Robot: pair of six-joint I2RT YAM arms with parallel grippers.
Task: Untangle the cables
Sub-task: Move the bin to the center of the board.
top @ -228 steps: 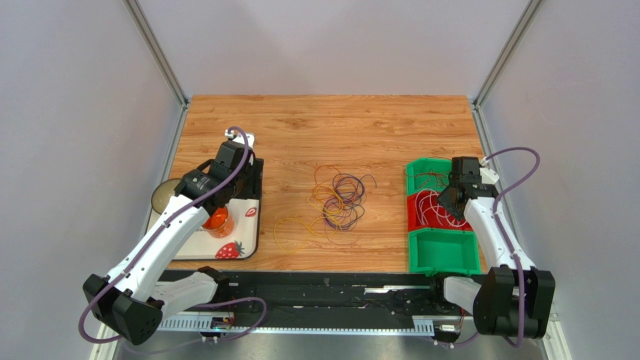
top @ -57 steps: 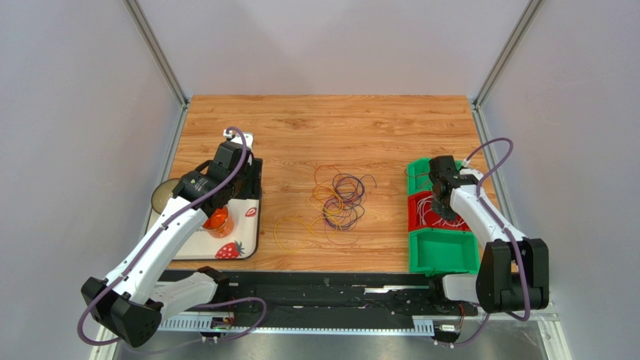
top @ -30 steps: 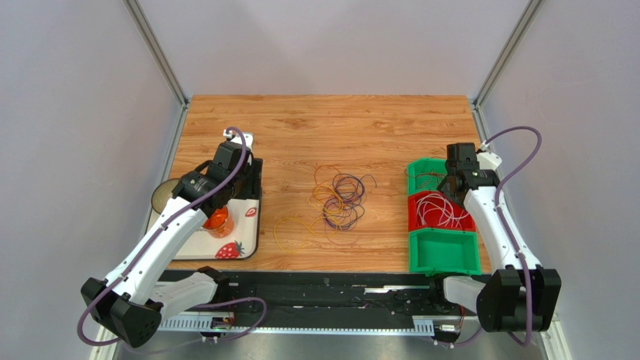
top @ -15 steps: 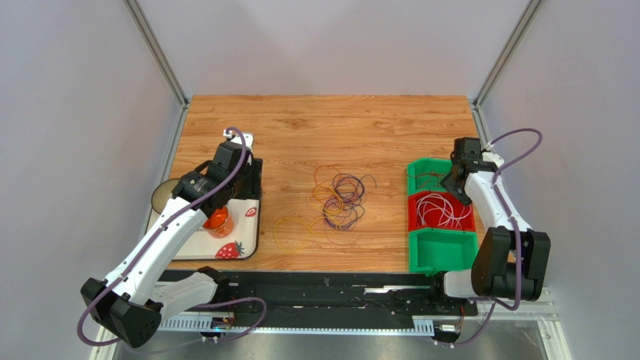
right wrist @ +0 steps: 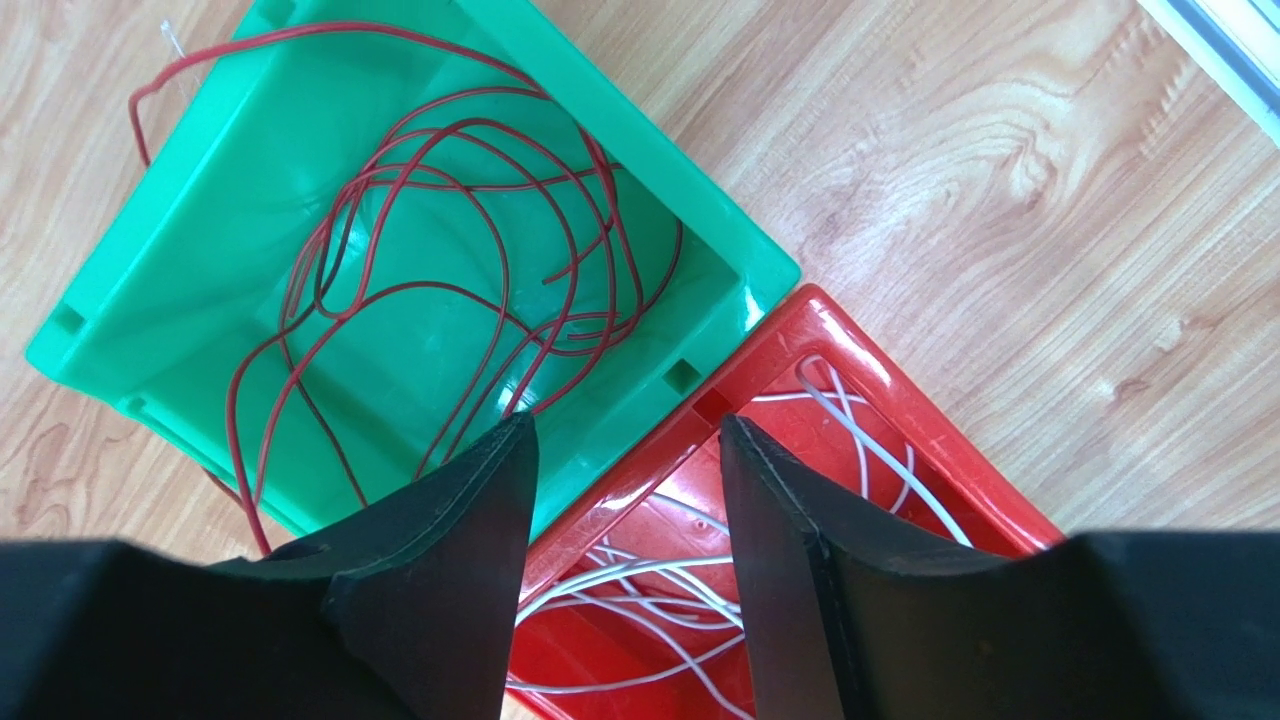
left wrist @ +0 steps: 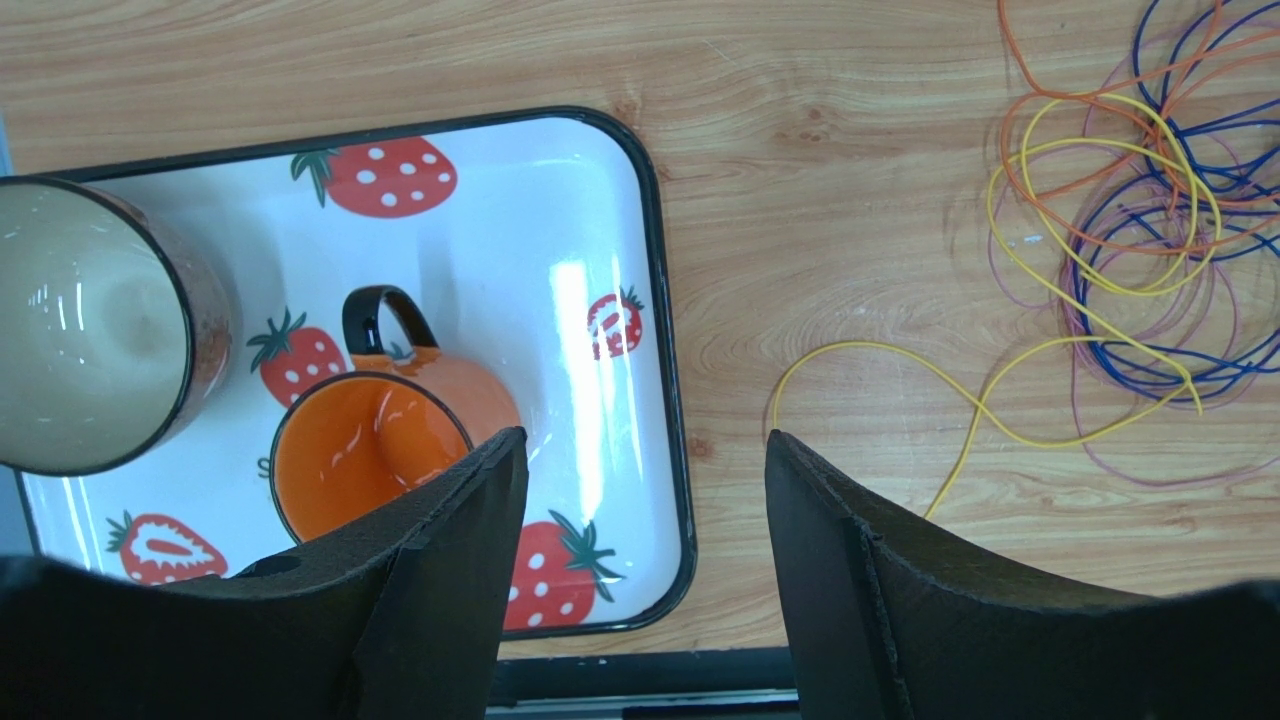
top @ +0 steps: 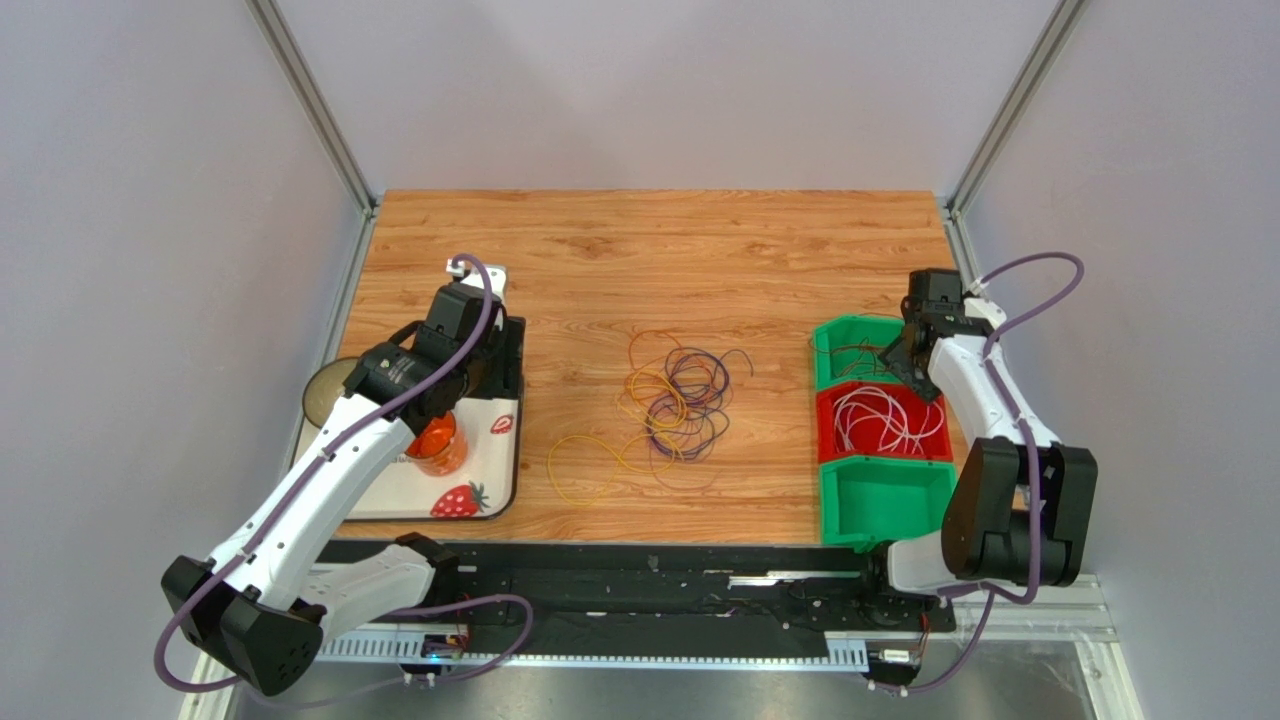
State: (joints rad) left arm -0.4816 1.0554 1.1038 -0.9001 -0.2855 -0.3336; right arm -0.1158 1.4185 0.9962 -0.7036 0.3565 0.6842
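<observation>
Purple, orange and yellow cables (top: 679,402) lie tangled at the middle of the table (top: 601,255), well apart from both arms. One yellow loop (top: 586,462) lies just beside the tangle on its near-left.

I judge the step in hand to be the right gripper's work at the bins.
- Right gripper (right wrist: 624,435): above the shared wall of two bins, jaws apart, nothing between them.
- Left gripper (left wrist: 643,450): above the tray (left wrist: 669,375), jaws apart, likewise empty.

Next move, in my judgement: close the right gripper here at the bins.

Contents:
- Far green bin (right wrist: 150,300): red wire (right wrist: 571,323).
- Red bin (right wrist: 920,423): white wires (right wrist: 631,578).
- Near green bin (top: 887,503): no wire that I can see.
- Tray: orange mug (left wrist: 368,465), pale cup (left wrist: 90,345).
</observation>
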